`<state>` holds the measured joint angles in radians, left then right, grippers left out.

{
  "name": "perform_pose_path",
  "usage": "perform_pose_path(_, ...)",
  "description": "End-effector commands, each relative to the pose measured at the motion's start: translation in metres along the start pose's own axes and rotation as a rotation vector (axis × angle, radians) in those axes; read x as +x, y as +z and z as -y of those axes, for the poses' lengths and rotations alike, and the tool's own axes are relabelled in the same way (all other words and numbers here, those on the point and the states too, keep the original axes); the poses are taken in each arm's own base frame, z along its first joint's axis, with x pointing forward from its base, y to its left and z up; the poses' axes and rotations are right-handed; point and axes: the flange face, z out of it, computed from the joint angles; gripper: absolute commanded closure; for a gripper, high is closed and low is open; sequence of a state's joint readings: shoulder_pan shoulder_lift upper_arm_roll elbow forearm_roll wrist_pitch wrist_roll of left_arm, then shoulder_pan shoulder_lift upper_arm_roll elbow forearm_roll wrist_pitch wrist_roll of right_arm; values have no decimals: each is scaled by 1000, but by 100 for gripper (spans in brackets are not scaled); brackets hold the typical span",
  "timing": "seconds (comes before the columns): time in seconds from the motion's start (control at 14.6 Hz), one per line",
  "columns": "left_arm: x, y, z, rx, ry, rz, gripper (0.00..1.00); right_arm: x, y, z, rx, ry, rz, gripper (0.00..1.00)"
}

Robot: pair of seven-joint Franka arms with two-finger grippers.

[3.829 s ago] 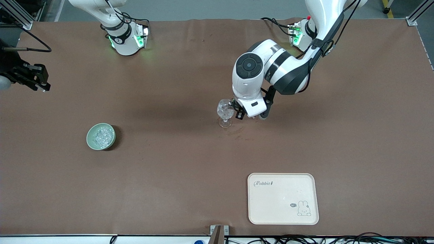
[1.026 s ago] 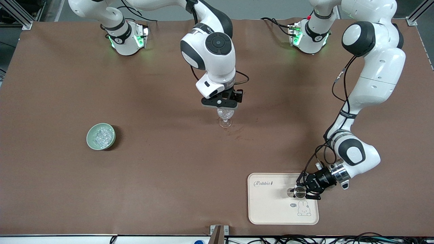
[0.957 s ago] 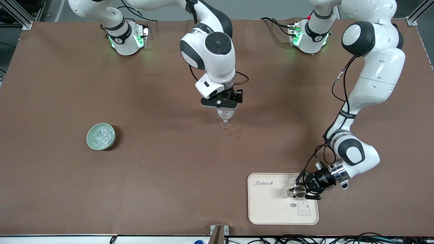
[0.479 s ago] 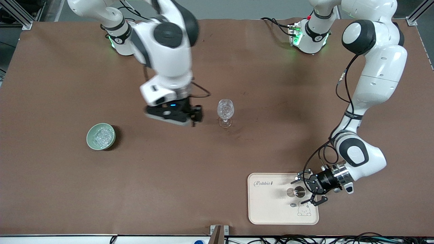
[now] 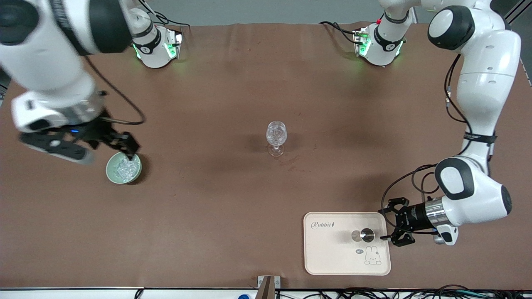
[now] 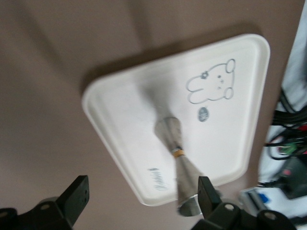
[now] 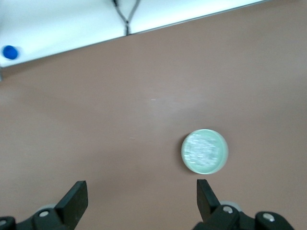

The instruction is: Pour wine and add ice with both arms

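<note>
1. My left gripper (image 5: 395, 221) sits low at the edge of the cream tray (image 5: 328, 257), on the side toward my left arm's end of the table. Its fingers are spread wide and hold nothing.
2. The jigger (image 5: 363, 235) stands upright on the tray, long axis vertical, one cup mouth facing up. It is just beside my left fingertips and free of them.
3. In the left wrist view the jigger (image 6: 177, 165) shows as an hourglass with a thin gold band at the waist, standing between the Rabbit lettering and the bunny drawing (image 6: 211, 87).
4. My right gripper (image 5: 89, 145) hangs in the air over the table next to the pale green bowl (image 5: 110, 173), at my right arm's end. Its fingers stand wide apart, nothing between them.
5. One right finger (image 5: 128, 145) overlaps the bowl's rim in the front view; contact I cannot tell.
6. The ice (image 5: 125, 167) is a heap of small clear chunks filling the bowl. The right wrist view shows the bowl (image 7: 205, 151) from straight above, ice glittering inside.
7. The stemmed glass (image 5: 276, 137) stands upright mid-table, well apart from both grippers, farther from the front camera than the tray. There are glittery clear bits in its cup.
</note>
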<state>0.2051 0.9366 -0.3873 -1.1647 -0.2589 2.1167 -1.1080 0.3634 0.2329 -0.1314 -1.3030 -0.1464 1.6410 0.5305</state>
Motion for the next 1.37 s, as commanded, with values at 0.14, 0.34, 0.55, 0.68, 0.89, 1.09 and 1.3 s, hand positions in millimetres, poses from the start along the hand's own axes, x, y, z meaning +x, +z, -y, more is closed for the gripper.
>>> perform_pose_path(0.14,-69,-44,1,279,334,-229,0,-21,-11,-103,-4,-42,46,0)
perform_pose_path(0.34,-119,-95,-3,346,546,-269,0,-30,-23,-153,13,-83,73,0)
perform_pose_path(0.55,-164,-159,2,390,733,-302,0,-30,-29,-190,52,-136,110,0)
perform_pose_path(0.68,-185,-200,10,427,867,-307,0,-27,-34,-216,56,-175,121,0)
perform_pose_path(0.89,-208,-261,33,476,984,-362,0,-27,-60,-230,52,-170,119,0)
perform_pose_path(1.09,-249,-298,74,524,1084,-390,0,-27,-80,-239,64,-154,106,0)
perform_pose_path(1.3,-257,-327,106,475,1131,-334,0,-33,-81,-242,116,-149,154,0)
